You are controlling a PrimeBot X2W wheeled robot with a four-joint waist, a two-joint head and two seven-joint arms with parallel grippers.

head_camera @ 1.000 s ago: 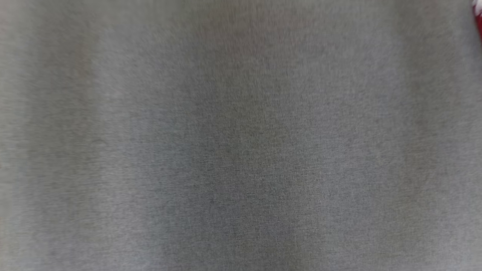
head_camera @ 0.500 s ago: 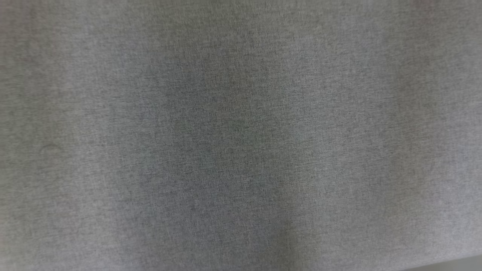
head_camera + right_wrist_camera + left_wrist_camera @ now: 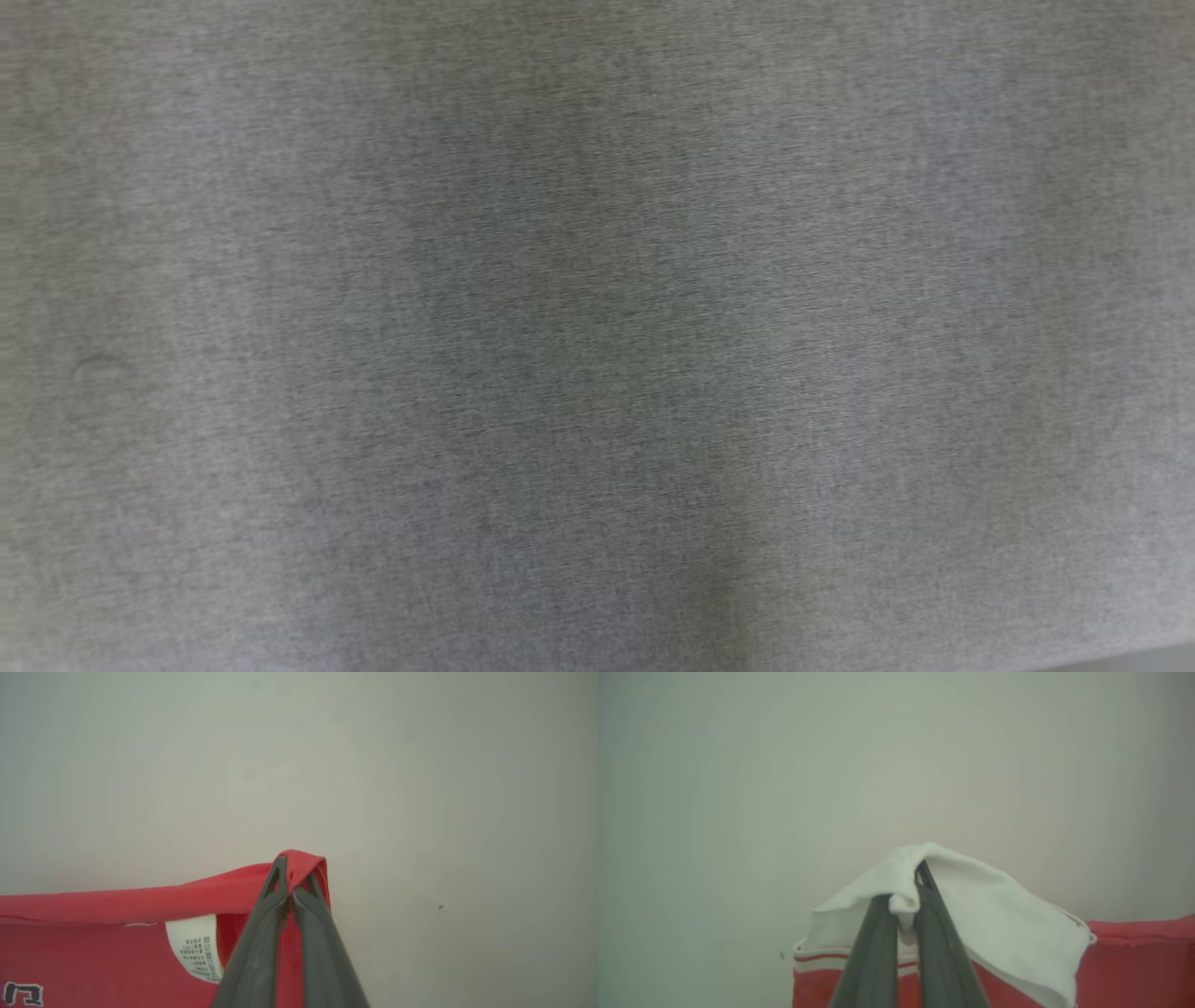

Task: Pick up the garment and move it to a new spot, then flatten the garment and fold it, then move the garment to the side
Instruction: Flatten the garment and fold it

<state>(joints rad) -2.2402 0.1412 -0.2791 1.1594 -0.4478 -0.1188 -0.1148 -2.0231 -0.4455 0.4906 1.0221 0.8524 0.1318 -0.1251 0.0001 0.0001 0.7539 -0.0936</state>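
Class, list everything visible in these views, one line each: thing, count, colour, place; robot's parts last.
grey woven cloth surface: one, grey, across head view.
red shiny sports jersey with white trim: one, red and white, between both grippers.
white care label: one, white, dark print, beside the red hem.
navy number outlined white: one, partly seen, right wrist view's lower left.
left gripper: one, dark grey, shut on the jersey's white fabric.
right gripper: one, dark grey, shut on its red hem.

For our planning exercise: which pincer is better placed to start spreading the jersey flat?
Probably right: the right pincer clamps a corner of the garment with its red edge taut; the left pincer grips a bunched white part.
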